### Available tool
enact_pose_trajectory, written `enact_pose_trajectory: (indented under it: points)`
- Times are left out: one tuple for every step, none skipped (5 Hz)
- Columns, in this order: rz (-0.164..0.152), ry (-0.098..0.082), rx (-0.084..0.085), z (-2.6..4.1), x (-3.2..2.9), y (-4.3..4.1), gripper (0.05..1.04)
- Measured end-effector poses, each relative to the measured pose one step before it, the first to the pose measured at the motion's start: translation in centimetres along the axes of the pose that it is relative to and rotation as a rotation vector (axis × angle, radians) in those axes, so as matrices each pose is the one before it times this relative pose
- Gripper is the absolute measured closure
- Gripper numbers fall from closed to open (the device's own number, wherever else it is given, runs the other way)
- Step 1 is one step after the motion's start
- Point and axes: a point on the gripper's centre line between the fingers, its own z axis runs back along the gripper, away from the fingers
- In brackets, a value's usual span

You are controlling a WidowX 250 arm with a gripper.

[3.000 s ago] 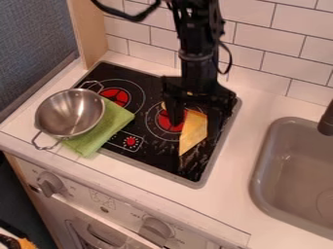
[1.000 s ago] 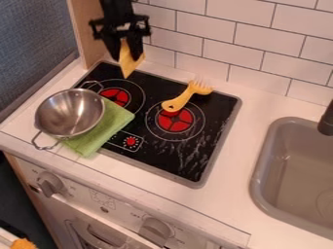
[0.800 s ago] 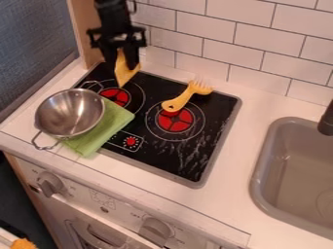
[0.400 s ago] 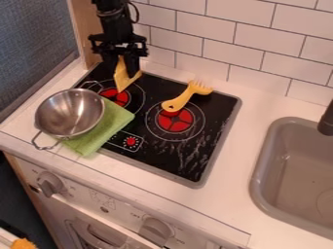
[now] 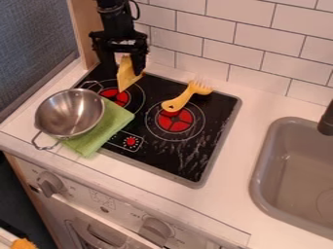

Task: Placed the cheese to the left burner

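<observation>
At the left burner (image 5: pixel 117 98), the unclenched end effector (image 5: pixel 122 67) partly hides the cheese (image 5: pixel 127 79).

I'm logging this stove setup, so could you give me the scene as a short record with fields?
gripper: open, around the cheese
cheese: yellow wedge, at the back of the left burner; contact with stove unclear
right burner: red centre
fork: yellow handle, reaching over that burner's back edge
pot: metal, left of the stove's centre
cloth: green, partly under the pot
</observation>
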Motion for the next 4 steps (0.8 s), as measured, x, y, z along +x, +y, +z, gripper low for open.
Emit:
enact_pose_trajectory:
  points:
    - [-0.021, -0.0469, 0.0382, 2.272, 0.188, -0.801, 0.081]
    - [-0.0386, -0.0617, 0.0228, 3.623, -0.098, -1.705, 0.084]
    - [-0.0283, -0.0288, 0.0, 1.564, -0.64, -0.932, 0.084]
    - [-0.0442, -0.014, -0.0116, 0.306, 0.051, -0.478, 0.084]
